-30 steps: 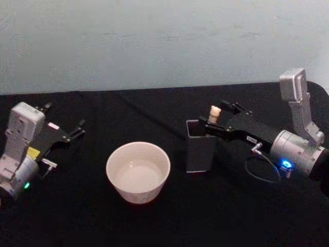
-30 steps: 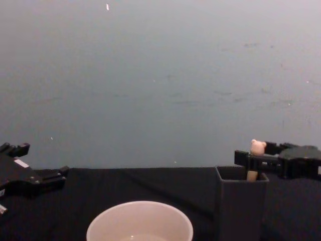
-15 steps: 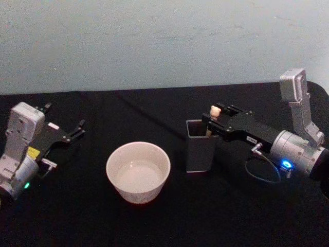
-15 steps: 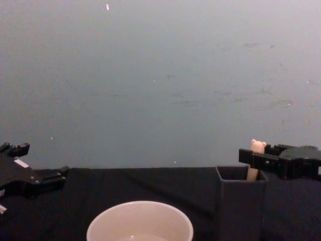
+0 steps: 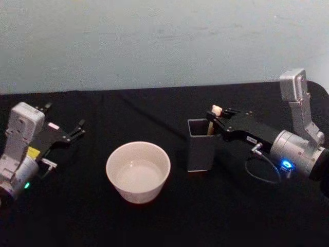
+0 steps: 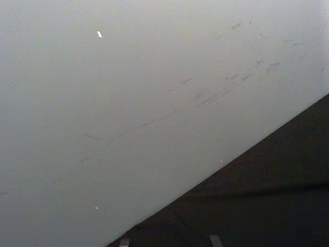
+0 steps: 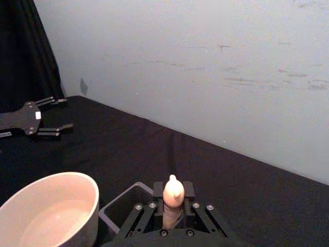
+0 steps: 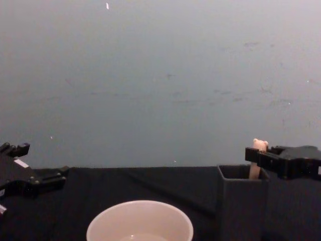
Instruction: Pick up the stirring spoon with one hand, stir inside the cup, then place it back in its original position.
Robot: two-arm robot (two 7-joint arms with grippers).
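The stirring spoon (image 5: 216,110) stands in the dark grey square holder (image 5: 200,152), its bear head poking out above the holder's far right corner. My right gripper (image 5: 212,120) reaches in from the right and is shut on the spoon's beige handle (image 7: 173,193) just above the holder's mouth (image 7: 123,208). The bowl of the spoon is hidden inside. The cream-white cup (image 5: 138,172) sits left of the holder, apart from it. In the chest view the bear head (image 8: 259,145) shows beside the gripper (image 8: 253,156), above the holder (image 8: 241,206). My left gripper (image 5: 64,117) rests open at the far left.
A black cloth (image 5: 154,221) covers the table, with a pale wall (image 5: 154,41) behind it. The cup's rim (image 8: 139,208) fills the low middle of the chest view. The left gripper (image 7: 60,113) shows far off in the right wrist view.
My right gripper has closed on the spoon's handle without moving from its place. The left arm and the cup have stayed put.
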